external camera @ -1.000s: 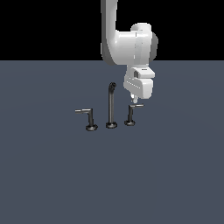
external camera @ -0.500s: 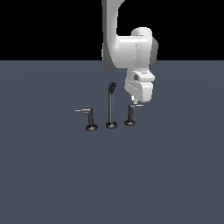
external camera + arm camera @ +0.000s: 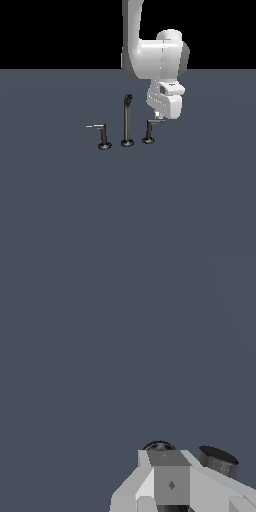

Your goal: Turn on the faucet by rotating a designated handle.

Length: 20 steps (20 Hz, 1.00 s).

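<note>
The faucet (image 3: 127, 122) is a dark set: a tall thin spout with a bent tip and two lever handles. The handle (image 3: 149, 131) stands to the exterior view's right of the spout, its short arm jutting right. My gripper (image 3: 159, 118) hangs under the white hand, its tips at the end of that arm, seemingly touching it. In the wrist view the grey fingers (image 3: 171, 483) look pressed together with nothing between them. Two dark round faucet parts (image 3: 217, 458) show behind them; I cannot tell which parts they are.
The twin handle (image 3: 102, 135) stands to the exterior view's left of the spout, its longer arm jutting left. The set stands on a flat dark blue-grey floor (image 3: 128, 200). The white arm (image 3: 150, 55) rises above and behind the handle.
The hand has shifted slightly to the exterior view's right while staying at the handle's arm tip. The spout and the twin handle have not moved.
</note>
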Each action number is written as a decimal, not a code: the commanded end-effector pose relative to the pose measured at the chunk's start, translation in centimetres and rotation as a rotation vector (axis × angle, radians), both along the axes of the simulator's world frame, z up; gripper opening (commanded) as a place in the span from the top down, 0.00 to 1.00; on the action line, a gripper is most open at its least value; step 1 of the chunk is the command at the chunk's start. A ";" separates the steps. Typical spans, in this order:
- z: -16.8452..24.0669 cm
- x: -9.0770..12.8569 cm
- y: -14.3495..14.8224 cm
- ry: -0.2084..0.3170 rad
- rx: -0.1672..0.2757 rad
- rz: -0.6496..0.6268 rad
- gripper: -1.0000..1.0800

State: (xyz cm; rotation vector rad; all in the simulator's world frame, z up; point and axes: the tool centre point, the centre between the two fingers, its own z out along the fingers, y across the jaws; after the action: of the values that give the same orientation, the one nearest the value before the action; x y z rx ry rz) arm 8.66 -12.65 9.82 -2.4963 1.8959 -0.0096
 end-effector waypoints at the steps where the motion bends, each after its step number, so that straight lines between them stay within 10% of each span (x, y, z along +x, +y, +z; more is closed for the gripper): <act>1: 0.0 -0.9 -1.0 0.009 -0.002 -0.009 1.00; 20: 0.0 -5.5 -0.9 0.008 -0.002 -0.009 1.00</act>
State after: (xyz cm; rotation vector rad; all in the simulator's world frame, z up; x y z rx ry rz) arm 3.97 -13.21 9.80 -2.4942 1.8999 -0.0137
